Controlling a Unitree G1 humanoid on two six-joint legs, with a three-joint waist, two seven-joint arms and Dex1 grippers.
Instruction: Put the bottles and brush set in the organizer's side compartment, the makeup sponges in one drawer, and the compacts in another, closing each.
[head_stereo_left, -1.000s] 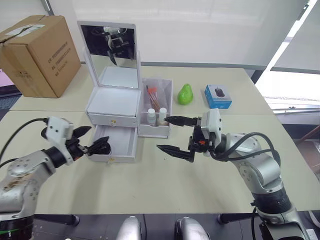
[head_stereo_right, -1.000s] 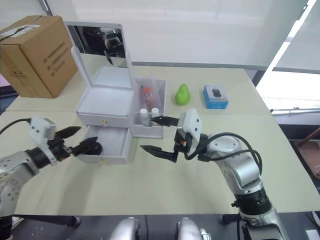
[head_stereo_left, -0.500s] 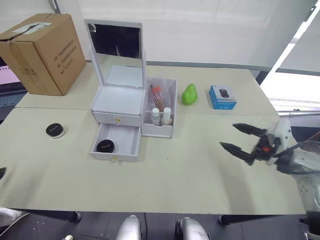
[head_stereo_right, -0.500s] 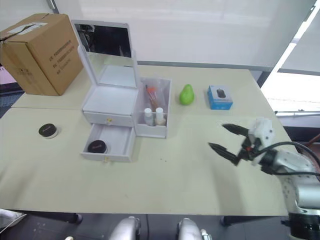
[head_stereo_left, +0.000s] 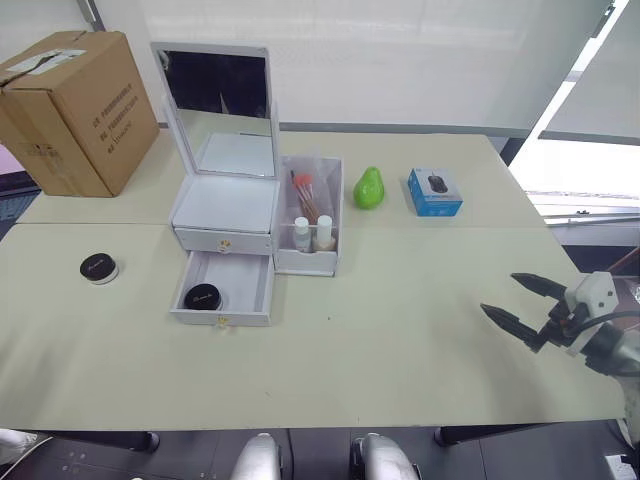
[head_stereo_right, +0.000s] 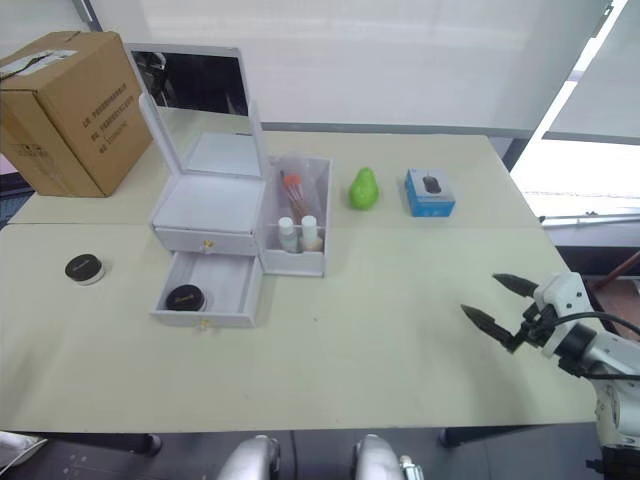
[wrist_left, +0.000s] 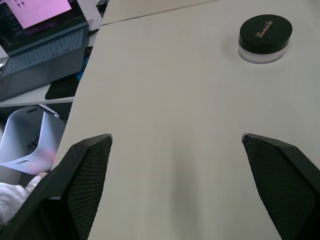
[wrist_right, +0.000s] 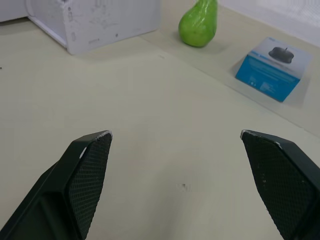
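- Head views: the white organizer (head_stereo_left: 225, 205) stands on the table (head_stereo_left: 400, 330) with its mirrored lid (head_stereo_left: 213, 85) raised. Its lower drawer (head_stereo_left: 225, 290) is pulled open, and one black compact (head_stereo_left: 202, 297) lies in the drawer's front left corner. The upper drawer (head_stereo_left: 224, 240) is shut.
- The clear side compartment (head_stereo_left: 312, 215) touches the organizer's right side and holds two small bottles (head_stereo_left: 312, 233) at the front, with the brush set (head_stereo_left: 305, 195) behind them.
- A second compact (head_stereo_left: 99, 268) sits on the table, well apart to the left of the organizer.
- A green pear (head_stereo_left: 369, 188) and a blue box (head_stereo_left: 435, 192) lie behind, to the right. A cardboard box (head_stereo_left: 70, 110) stands at the far left.
- The right gripper (head_stereo_left: 525, 303) hovers near the table's right edge, fingers spread wide and holding nothing.
- Left wrist view: the left gripper (wrist_left: 185, 165) has its fingers (wrist_left: 87, 165) far apart over bare table, with the second compact (wrist_left: 265, 37) ahead. A laptop (wrist_left: 40, 35) sits beyond the table's edge.
- Right wrist view: the right gripper's fingers (wrist_right: 90, 165) are spread above the table, with the pear (wrist_right: 200, 22), the blue box (wrist_right: 275, 70) and a corner of the organizer (wrist_right: 95, 20) ahead.
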